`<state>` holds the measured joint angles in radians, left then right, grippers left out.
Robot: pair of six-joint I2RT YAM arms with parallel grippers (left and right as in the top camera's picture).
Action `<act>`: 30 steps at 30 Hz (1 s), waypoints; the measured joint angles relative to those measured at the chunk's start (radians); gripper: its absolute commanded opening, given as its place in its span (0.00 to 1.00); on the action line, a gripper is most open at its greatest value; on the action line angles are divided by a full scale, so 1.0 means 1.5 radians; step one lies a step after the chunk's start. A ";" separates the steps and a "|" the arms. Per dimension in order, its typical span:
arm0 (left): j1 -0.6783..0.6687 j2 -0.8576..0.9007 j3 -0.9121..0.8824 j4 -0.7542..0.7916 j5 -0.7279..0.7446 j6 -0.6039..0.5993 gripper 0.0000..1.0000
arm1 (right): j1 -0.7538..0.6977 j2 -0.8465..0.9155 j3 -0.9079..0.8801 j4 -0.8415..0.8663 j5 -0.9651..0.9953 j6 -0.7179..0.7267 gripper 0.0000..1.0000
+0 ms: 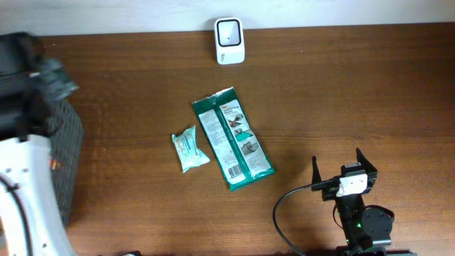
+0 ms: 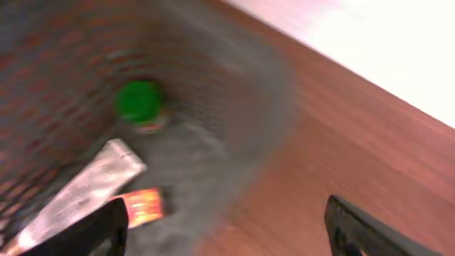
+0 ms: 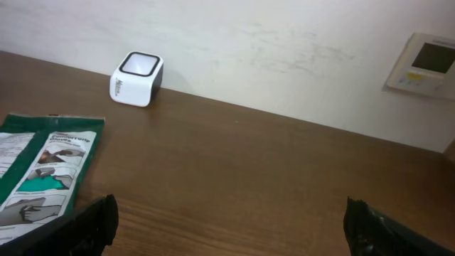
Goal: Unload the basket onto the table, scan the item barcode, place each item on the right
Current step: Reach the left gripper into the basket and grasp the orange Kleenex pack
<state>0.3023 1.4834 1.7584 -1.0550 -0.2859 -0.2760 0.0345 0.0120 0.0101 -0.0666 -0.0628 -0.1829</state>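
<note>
Print on the green pack (image 1: 232,138) is too small to read, and the pouch (image 1: 190,148) just beside it and the white scanner (image 1: 229,40) at the table's (image 1: 370,92) far edge show no legible brand either. The pack lies flat and slanted near the table's middle. The right gripper (image 1: 337,158), by the near edge, stands spread wide and empty, well apart from it. The left gripper (image 2: 226,210), also spread with nothing between its fingers, hangs over the basket (image 1: 71,142) at the left edge.
</note>
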 measured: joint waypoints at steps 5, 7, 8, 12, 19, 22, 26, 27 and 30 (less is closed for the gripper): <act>0.149 0.066 0.001 -0.001 0.007 -0.008 0.67 | 0.000 0.000 0.000 0.000 0.000 -0.001 0.98; 0.180 0.112 0.001 -0.009 0.018 -0.010 0.63 | 0.000 0.000 0.000 0.000 0.000 -0.001 0.99; 0.195 0.140 0.001 -0.017 0.026 -0.011 0.59 | 0.000 0.000 0.000 0.000 0.000 -0.001 0.99; 0.220 0.242 0.001 -0.052 0.035 -0.012 0.56 | 0.000 0.000 0.000 0.000 0.000 -0.001 0.98; 0.222 0.338 -0.088 -0.002 0.041 -0.019 0.59 | 0.000 0.000 0.000 0.000 0.000 -0.001 0.98; 0.222 0.339 -0.142 0.046 0.041 -0.021 0.62 | 0.000 0.000 0.000 0.000 0.000 -0.001 0.98; 0.222 0.339 -0.209 0.104 0.038 -0.021 0.66 | 0.000 0.000 0.000 0.000 0.000 -0.001 0.98; 0.222 0.339 -0.218 0.115 0.033 -0.021 0.64 | 0.000 0.000 0.000 0.000 0.000 0.000 0.98; 0.222 0.339 -0.226 0.125 0.015 -0.022 0.08 | 0.000 0.000 0.000 0.000 0.000 0.000 0.98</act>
<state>0.6346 1.9919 1.4197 -0.8677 -0.2630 -0.3092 0.0345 0.0120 0.0101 -0.0666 -0.0628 -0.1833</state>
